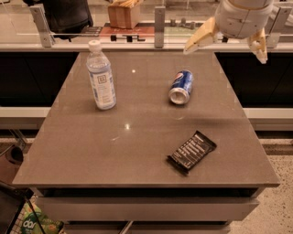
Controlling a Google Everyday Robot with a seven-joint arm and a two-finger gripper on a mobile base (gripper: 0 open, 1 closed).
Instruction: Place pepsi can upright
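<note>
The pepsi can (181,87) is blue with a silver end and lies on its side on the grey table (91,151), right of centre, its silver end facing the front. My gripper (225,55) hangs at the top right, above and behind the can and clear of it. Its two cream fingers (199,39) are spread wide apart, open and empty.
A clear water bottle (101,77) with a white cap stands upright on the left of the table. A dark snack bar (191,151) lies near the front right. A rail with posts and a wooden box (123,13) run behind the table's far edge.
</note>
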